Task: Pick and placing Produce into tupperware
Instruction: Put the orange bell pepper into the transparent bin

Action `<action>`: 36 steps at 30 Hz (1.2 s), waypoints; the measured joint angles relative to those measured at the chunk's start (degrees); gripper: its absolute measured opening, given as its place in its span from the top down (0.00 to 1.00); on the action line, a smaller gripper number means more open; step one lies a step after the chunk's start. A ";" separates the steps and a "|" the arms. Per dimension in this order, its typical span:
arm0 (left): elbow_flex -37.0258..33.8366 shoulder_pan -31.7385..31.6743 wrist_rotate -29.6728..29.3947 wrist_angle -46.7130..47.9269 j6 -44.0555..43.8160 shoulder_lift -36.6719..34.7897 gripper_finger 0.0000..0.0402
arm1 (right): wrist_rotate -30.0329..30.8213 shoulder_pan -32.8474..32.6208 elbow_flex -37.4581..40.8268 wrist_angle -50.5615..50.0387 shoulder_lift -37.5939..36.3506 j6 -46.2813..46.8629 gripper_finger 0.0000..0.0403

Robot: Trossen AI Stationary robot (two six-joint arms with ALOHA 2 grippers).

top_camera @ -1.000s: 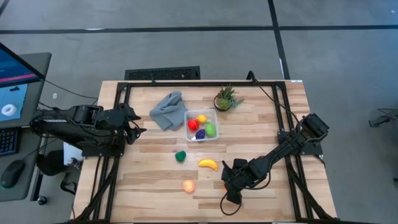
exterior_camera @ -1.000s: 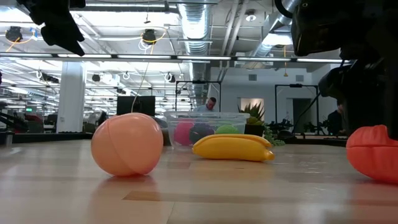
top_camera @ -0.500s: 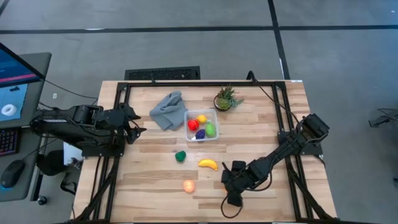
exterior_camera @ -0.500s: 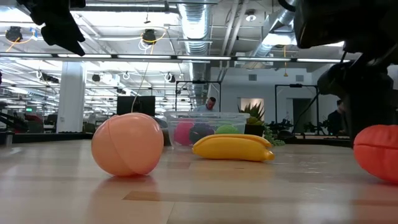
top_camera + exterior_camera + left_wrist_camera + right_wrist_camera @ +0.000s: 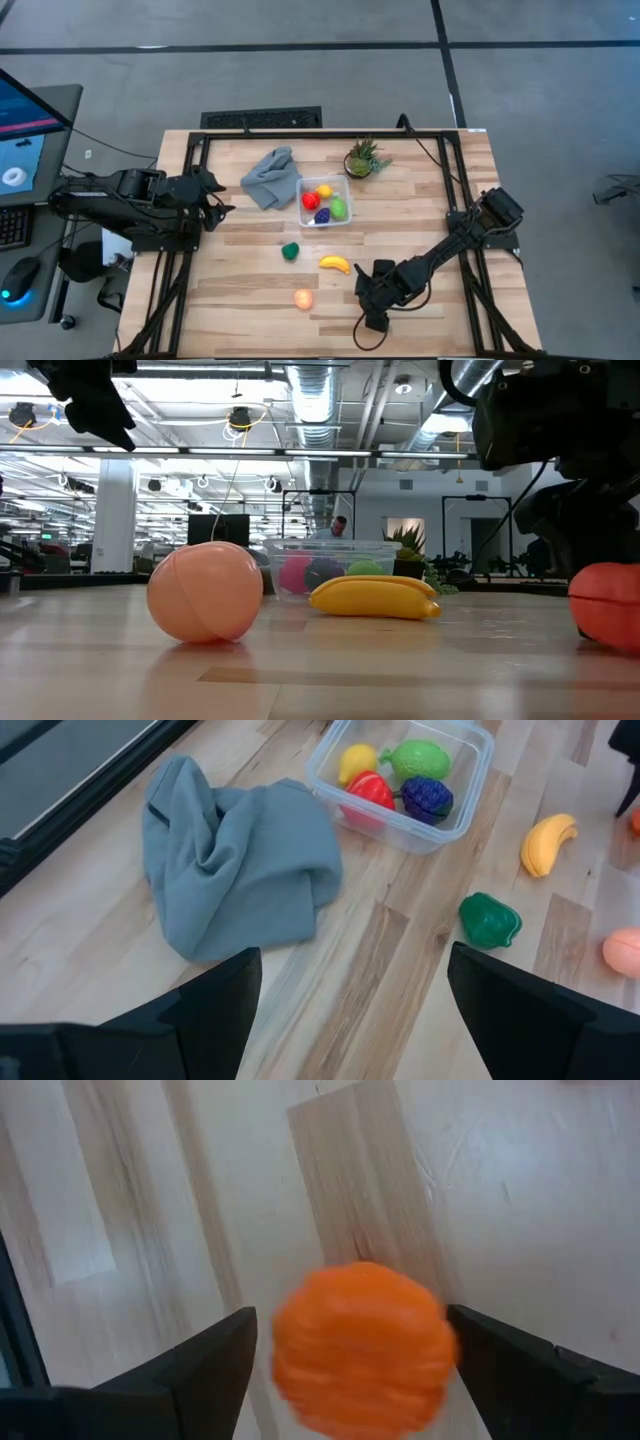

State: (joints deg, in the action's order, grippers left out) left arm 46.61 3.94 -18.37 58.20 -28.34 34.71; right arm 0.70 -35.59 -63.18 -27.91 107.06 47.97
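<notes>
The clear tupperware [image 5: 325,202] stands mid-table holding red, yellow, green and purple produce [image 5: 400,780]. On the bare wood lie a dark green piece [image 5: 290,251], a yellow banana [image 5: 335,264] and a peach ball [image 5: 304,298]. An orange fruit [image 5: 362,1348] rests on the table near the front edge, hidden in the high view by my right gripper [image 5: 370,300]. That gripper is open and points steeply down, one finger on each side of the fruit. My left gripper [image 5: 215,205] waits open at the table's left edge, holding nothing. My right gripper straddles the orange fruit [image 5: 608,605] from above, with the fruit sitting on the table between its open fingers [image 5: 215,1370]. Whether either finger touches the fruit's sides I cannot tell.
A crumpled grey cloth [image 5: 270,178] lies left of the tupperware. A small spiky potted plant [image 5: 362,158] stands behind it on the right. Black frame rails [image 5: 190,250] run along the table's sides. Bare wood lies between the loose produce and the tupperware.
My right gripper has sunk slightly over the orange fruit, staying open. In the low view the fruit has shifted a little toward the table's right.
</notes>
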 joint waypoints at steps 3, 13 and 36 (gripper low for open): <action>0.00 0.00 -0.03 0.43 0.00 0.00 0.23 | 0.81 0.07 -0.20 -0.38 0.08 0.60 0.14; 0.00 0.00 -1.18 0.63 0.15 0.00 0.23 | 1.25 0.46 -0.20 -1.31 0.11 0.48 0.18; 0.00 0.00 -1.60 1.26 0.14 0.01 0.23 | 1.69 0.76 -0.13 -1.79 0.18 1.65 0.30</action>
State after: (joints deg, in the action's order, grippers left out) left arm 46.61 3.95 -19.97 59.46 -28.20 34.72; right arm 2.39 -34.83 -63.31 -29.69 107.24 49.61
